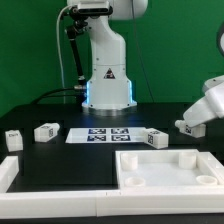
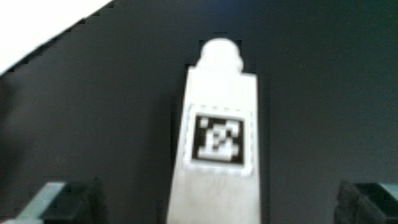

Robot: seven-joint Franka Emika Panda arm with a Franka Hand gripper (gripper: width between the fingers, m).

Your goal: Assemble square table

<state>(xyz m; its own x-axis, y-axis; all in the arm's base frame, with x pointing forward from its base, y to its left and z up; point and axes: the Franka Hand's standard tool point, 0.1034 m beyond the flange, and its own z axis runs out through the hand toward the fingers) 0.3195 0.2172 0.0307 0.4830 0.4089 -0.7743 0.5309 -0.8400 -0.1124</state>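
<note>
Plainly, 1 black-and-white tag (image 2: 217,138) marks the leg (image 2: 217,85).

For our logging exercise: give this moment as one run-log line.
gripper: open | short white tagged plastic leg: beneath gripper, ungripped | large flat white square plastic panel: untouched

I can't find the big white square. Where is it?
The square panel lies flat on the exterior view's right, nearest the camera, just before a white leg and the marker board.
</note>
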